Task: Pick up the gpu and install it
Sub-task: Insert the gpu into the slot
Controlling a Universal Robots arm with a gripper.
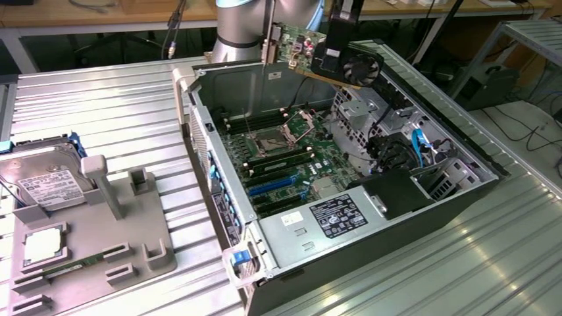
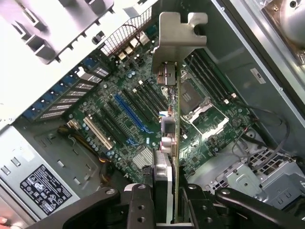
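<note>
The gpu (image 1: 356, 66), a card with a black fan and a silver bracket, hangs tilted in the air above the far end of the open computer case (image 1: 457, 191). My gripper (image 1: 332, 47) is shut on its upper edge. In the wrist view the gpu (image 2: 172, 119) appears edge-on between my fingers (image 2: 143, 205), its silver bracket (image 2: 178, 36) pointing away from me. The motherboard (image 2: 119, 95) lies below it, with a long blue slot (image 2: 131, 113) off to one side of the card's edge.
The case lies on its side on a ribbed metal table (image 1: 105, 112). On the exterior view's left a grey fixture (image 1: 114, 224) holds a silver hard drive (image 1: 44, 184) and a thin green memory stick (image 1: 75, 266). Cables and a drive cage (image 1: 395, 151) crowd the case's right side.
</note>
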